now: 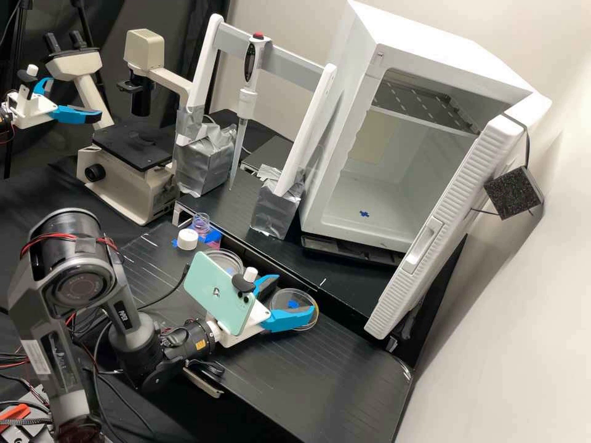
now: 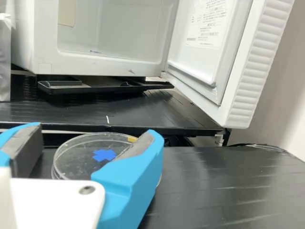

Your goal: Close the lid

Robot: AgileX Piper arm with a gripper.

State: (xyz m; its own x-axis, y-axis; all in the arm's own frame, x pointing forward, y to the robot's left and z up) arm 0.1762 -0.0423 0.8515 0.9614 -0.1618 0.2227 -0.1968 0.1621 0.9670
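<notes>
While the high view lays out the whole reach for me, the wrist view takes me in close on the clear round dish [image 1: 284, 299], right of centre and low in the high frame, on the black table [image 1: 345, 369]. From the wrist I make out a blue cross-shaped mark [image 2: 104, 155] at the dish, a small yellow-tan patch at its rim, and a printed sheet [image 2: 209, 21] inside the open white door [image 2: 257, 62]. From high up I also get a second clear dish [image 1: 226, 259], near mid-frame behind the mint-green phone [image 1: 212, 292]; I can't tell which piece is the lid.

My arm [image 1: 132, 344] rises at lower left, bends down, and runs low across the table, its pincer [image 1: 292, 297] pointing right and roughly level. The pincer is open, its blue fingers [image 2: 131, 176] spread at the first dish, one partly covering it in the wrist view; I can't tell whether they touch it.
</notes>
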